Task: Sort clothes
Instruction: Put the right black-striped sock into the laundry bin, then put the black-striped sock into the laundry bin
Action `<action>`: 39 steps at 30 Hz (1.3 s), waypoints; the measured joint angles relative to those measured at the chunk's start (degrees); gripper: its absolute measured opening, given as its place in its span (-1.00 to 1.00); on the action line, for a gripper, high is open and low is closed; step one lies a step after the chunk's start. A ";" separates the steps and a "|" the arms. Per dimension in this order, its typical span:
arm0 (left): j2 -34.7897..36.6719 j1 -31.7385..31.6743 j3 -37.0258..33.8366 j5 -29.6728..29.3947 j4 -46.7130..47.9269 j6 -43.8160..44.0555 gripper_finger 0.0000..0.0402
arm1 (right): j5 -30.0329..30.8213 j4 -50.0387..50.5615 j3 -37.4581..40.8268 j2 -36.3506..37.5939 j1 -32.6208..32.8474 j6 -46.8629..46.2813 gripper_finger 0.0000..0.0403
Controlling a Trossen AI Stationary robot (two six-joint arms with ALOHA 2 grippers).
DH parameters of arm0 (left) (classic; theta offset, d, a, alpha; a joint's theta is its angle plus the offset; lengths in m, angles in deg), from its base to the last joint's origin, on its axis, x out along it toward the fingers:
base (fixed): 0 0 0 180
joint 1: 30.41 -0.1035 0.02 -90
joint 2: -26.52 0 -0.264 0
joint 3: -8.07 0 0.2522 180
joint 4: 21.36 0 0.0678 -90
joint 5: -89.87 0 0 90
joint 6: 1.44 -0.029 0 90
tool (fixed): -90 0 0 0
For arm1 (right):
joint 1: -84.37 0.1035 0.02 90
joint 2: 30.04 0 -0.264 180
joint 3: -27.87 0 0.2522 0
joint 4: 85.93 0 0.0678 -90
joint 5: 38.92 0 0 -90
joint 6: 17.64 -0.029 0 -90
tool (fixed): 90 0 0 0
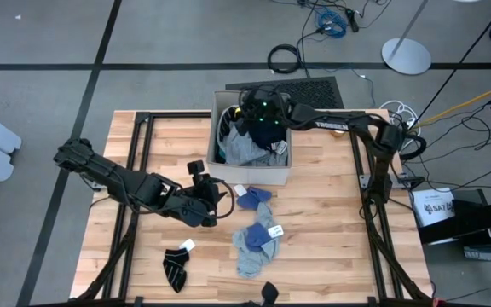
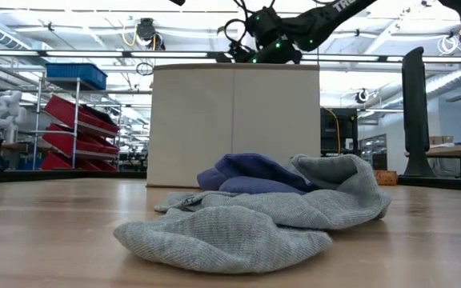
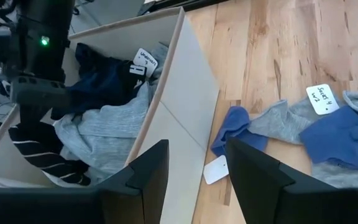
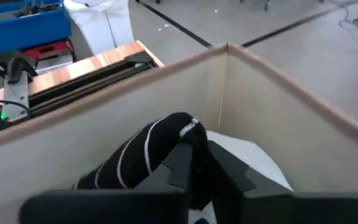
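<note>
A beige fabric box (image 1: pixel 285 164) stands at the table's far middle, with grey (image 3: pixel 107 127) and navy (image 3: pixel 101 81) clothes inside. My right gripper (image 4: pixel 201 165) reaches into it from the table's right, shut on a black white-striped sock (image 4: pixel 148 149). My left gripper (image 3: pixel 197 174) hovers open above the table just near of the box, with nothing between its fingers. On the table lie a blue sock (image 1: pixel 252 198), a grey and blue heap (image 1: pixel 257 243) and another black striped sock (image 1: pixel 176 266). My right gripper pinches the striped sock between its two fingers at a bunched part (image 4: pixel 182 134). The fingers slant down from the table's right, inside the box. The sock hangs below them, and its lower end (image 3: pixel 55 168) lies on the clothes in the box.
White paper tags (image 3: pixel 322 99) lie on the table's clothes and another (image 3: pixel 145 62) in the box. A small dark item (image 1: pixel 268 292) lies at the near edge. Black frame rails (image 1: pixel 135 145) run along the table's left and right sides.
</note>
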 joint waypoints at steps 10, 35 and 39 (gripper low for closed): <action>0.00 0.00 0.00 0.00 -0.02 1.11 -0.16 | -0.17 3.88 0.00 6.70 0.02 0.71 -0.22; -0.04 8.66 -10.31 29.33 17.12 36.00 -0.16 | -13.18 32.70 6.12 12.06 15.82 4.85 -0.02; -0.04 12.28 -15.90 33.34 8.28 40.30 -0.16 | -13.51 28.51 6.06 12.02 21.13 3.99 -0.02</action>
